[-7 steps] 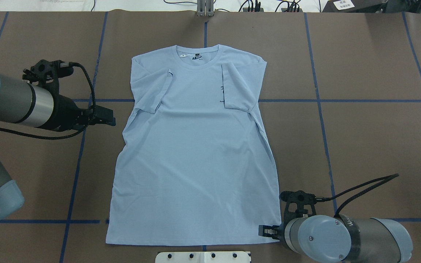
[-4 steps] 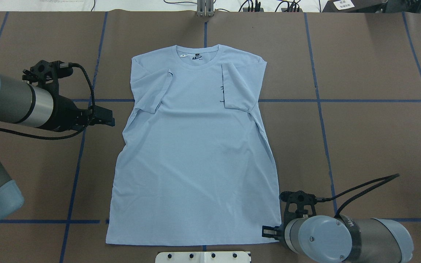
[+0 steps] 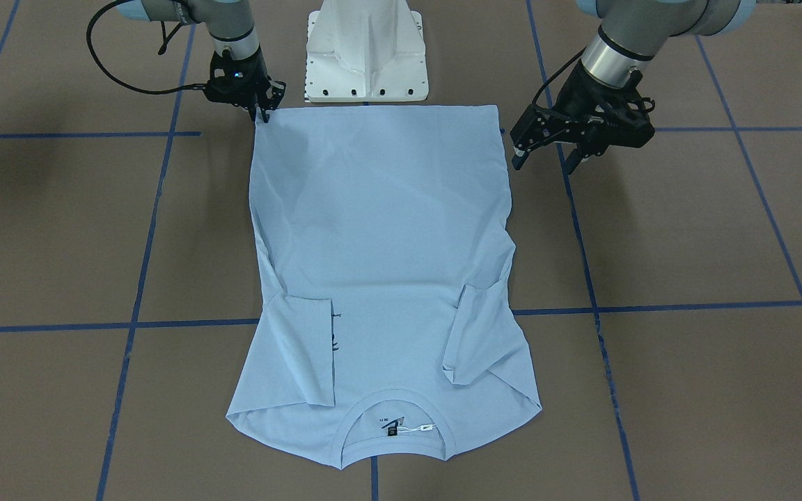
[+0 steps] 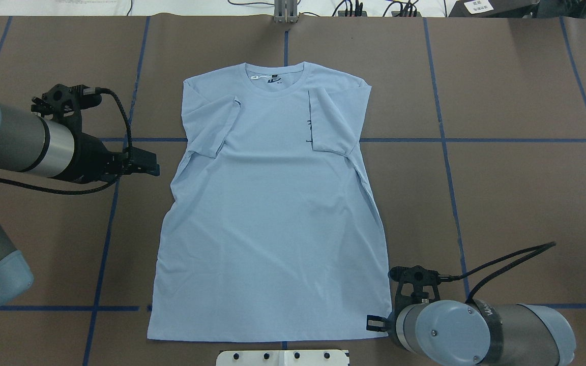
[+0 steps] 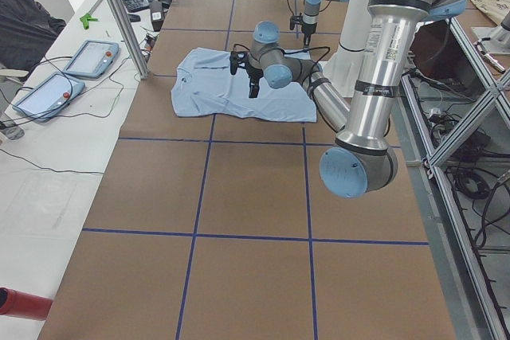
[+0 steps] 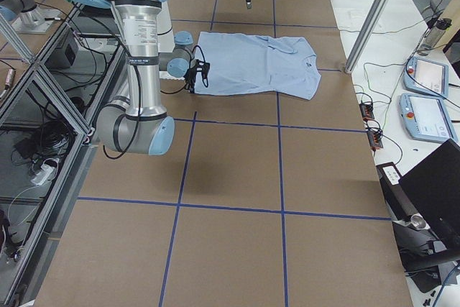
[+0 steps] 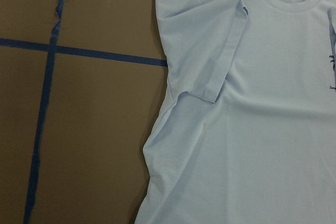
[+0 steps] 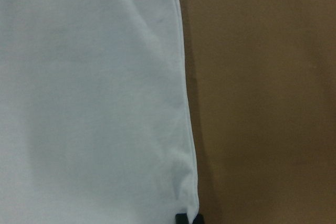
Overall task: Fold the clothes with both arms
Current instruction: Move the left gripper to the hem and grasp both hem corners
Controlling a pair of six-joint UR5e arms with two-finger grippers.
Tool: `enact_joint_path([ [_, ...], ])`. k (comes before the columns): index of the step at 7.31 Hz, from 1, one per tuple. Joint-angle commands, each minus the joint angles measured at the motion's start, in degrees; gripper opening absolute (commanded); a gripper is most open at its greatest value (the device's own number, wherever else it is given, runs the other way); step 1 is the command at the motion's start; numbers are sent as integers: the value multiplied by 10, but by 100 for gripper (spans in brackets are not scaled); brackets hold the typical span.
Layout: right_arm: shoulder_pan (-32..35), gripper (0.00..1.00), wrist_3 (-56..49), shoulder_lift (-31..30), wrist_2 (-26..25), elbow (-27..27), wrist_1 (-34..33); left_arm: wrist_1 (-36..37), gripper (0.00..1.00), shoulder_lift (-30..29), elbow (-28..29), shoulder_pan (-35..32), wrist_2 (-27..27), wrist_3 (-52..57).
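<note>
The pale blue T-shirt (image 4: 272,229) lies flat on the brown table, collar at the far side and both sleeves folded inward; it also shows in the front view (image 3: 380,229). My left gripper (image 4: 154,168) is open and empty, hovering beside the shirt's left edge below the sleeve; the front view (image 3: 544,158) shows its fingers spread. My right gripper (image 3: 262,117) points down at the near right hem corner and is shut on it. In the right wrist view a black fingertip (image 8: 187,219) sits at that corner of the shirt (image 8: 89,103). The shirt lies flat, unlifted.
The white pedestal base (image 3: 366,56) stands at the near edge just behind the hem. A metal bracket (image 4: 286,12) and cables sit at the far edge. Blue tape lines cross the brown table (image 4: 501,178).
The right gripper's fingers have drawn together at the hem corner, the tip over the shirt shifting slightly outward. The left gripper has barely moved. The shirt has not moved.
</note>
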Motion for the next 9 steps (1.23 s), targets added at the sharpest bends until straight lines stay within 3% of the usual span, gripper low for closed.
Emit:
enact_joint_path([
  [1, 3, 0, 1, -3, -1, 24, 0, 1, 100, -1, 0, 0, -1, -5],
  [2, 4, 0, 10, -4, 0, 46, 0, -3, 100, 2, 2, 28, 3, -81],
  [3, 9, 0, 10, -4, 2, 61, 0, -6, 100, 16, -5, 92, 38, -175],
  [4, 15, 0, 10, -3, 2, 63, 1, -4, 100, 28, -6, 173, 102, -233],
  [6, 16, 0, 9, -1, 2, 61, 4, -1, 100, 48, -8, 284, 169, -324],
  [9, 20, 0, 9, 4, 4, 62, 5, 1, 98, 84, -7, 323, 199, -337],
])
